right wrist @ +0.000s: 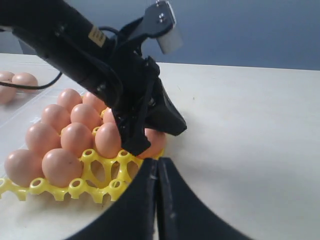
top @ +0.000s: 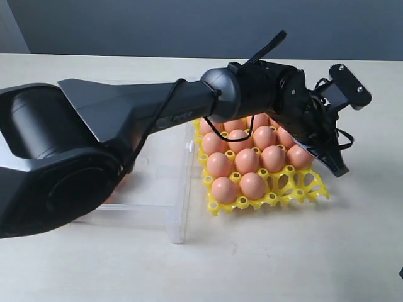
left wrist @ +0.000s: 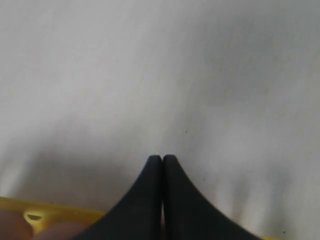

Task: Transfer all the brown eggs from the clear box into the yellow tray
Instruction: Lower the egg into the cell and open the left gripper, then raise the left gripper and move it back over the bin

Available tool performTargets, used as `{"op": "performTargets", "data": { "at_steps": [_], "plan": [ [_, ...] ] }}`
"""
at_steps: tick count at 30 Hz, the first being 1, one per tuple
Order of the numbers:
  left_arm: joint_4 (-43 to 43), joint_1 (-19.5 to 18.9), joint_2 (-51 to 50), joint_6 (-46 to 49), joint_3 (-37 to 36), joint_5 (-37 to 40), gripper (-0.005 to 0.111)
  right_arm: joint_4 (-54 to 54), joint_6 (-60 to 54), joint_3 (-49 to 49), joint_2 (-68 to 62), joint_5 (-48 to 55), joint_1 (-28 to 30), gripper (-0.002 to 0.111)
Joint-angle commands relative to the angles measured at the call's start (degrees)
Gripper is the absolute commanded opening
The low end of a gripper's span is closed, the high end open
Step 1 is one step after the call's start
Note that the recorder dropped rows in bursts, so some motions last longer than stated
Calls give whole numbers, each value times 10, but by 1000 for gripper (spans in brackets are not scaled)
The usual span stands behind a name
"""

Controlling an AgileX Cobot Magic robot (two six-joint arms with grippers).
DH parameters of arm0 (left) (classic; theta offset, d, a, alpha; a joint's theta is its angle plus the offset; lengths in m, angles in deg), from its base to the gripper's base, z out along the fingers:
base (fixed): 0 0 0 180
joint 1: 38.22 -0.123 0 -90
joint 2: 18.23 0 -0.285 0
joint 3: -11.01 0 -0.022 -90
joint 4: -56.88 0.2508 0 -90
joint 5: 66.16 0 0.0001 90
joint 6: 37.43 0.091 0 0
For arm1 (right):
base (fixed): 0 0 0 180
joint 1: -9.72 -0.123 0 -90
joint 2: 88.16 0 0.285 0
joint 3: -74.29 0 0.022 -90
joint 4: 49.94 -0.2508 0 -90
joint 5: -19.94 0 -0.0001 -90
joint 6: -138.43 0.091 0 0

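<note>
The yellow tray (top: 313,189) lies right of the clear box (top: 170,214) and holds several brown eggs (top: 247,160); its front right cups stand bare. My left gripper (top: 335,167) has reached across over the tray's right edge. It is shut and holds nothing, with its tips beside the corner egg (right wrist: 155,142). In the left wrist view the shut left gripper (left wrist: 162,159) points at bare table past the tray's rim (left wrist: 50,216). My right gripper (right wrist: 158,162) is shut and empty, raised over the table near the tray (right wrist: 95,185). At least three more eggs (right wrist: 24,80) lie in the box.
The left arm's thick black body (top: 94,132) lies across the clear box and hides most of its inside. Pale tabletop (top: 352,251) spreads to the right of and in front of the tray.
</note>
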Motion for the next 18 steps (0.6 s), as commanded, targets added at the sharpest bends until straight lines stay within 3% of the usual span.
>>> {"op": "performTargets", "data": {
  "at_steps": [1, 9, 18],
  "plan": [
    [6, -1, 0, -3, 0, 9, 0, 1, 0, 2, 0, -7, -1, 1],
    [15, -8, 13, -3, 0, 70, 0, 1, 0, 2, 0, -7, -1, 1],
    [15, -11, 33, -3, 0, 81, 0, 1, 0, 2, 0, -7, -1, 1]
  ]
}}
